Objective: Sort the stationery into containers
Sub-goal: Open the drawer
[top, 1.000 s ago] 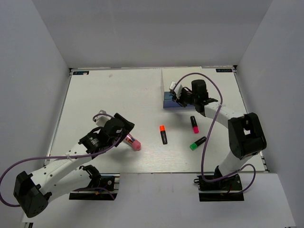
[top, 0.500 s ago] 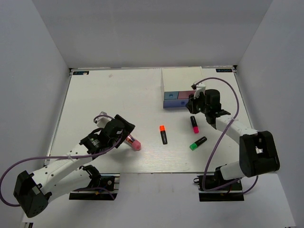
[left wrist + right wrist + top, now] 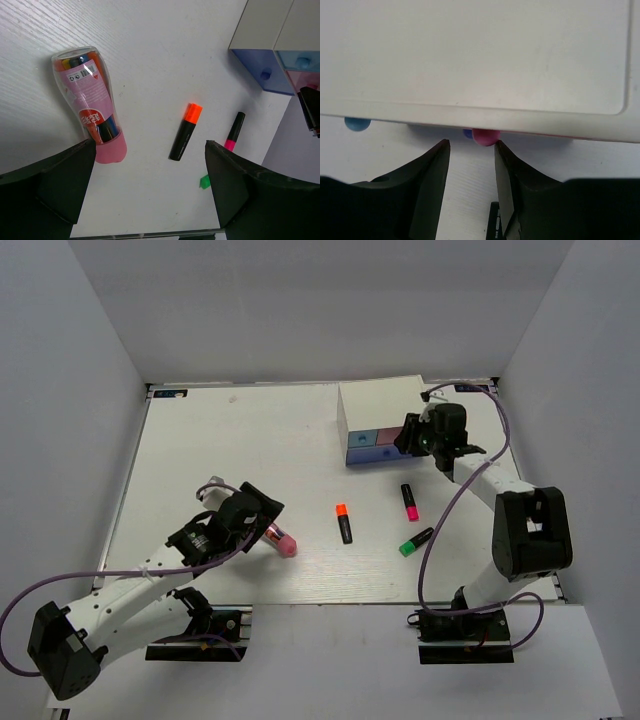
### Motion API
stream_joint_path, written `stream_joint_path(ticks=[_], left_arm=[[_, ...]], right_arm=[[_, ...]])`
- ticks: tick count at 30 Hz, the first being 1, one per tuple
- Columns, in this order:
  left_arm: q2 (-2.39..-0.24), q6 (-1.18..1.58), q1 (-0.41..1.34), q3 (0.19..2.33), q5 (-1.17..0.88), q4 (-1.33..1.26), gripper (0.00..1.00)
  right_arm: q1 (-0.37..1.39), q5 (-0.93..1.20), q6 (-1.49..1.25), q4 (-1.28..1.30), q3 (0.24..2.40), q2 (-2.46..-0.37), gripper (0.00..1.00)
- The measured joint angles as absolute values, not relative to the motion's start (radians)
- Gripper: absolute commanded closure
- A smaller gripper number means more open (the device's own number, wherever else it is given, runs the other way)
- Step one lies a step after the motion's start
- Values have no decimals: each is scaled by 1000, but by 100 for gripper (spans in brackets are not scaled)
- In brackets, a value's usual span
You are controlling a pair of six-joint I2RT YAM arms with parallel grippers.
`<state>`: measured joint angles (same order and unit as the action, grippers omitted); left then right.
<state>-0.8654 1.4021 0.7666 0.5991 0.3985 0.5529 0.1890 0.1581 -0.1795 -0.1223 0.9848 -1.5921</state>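
three highlighters, orange (image 3: pixel 343 523), pink (image 3: pixel 409 502) and green (image 3: pixel 416 541), lie on the table (image 3: pixel 220 440) before one drawer box (image 3: pixel 375 420) — one pink cylinder (image 3: pixel 279 539) lies by the left gripper (image 3: pixel 150 145), jaws wide apart. right gripper (image 3: pixel 471 145) at the box's pink knob (image 3: pixel 485 136) — jaws apart.

Pink cylinder (image 3: pixel 92 107) — small print illegible.

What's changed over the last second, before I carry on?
The right gripper moved right along the drawer box front to the pink knob, jaws open, holding nothing. Unchanged: left gripper open over the pink pen tube; orange highlighter, pink highlighter, green highlighter.
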Motion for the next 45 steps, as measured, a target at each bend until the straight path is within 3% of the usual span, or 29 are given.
stream_joint_path(ticks=[16,28,31,45], left_arm=[[-854,1412,767,595,394,561,0],[-857,1419,767,595,382,568,0],[-857,1420,767,595,378,568,0],[-900,1423,767,591,358,567,0]], right_arm=[[166,122,-204,-86,1053,-1639,58],[154,145,-172,-141,1036,-1642,89],[150,167,-168,-175,1014,-1636,92],[144,231,-189,-201,740,-1377,92]])
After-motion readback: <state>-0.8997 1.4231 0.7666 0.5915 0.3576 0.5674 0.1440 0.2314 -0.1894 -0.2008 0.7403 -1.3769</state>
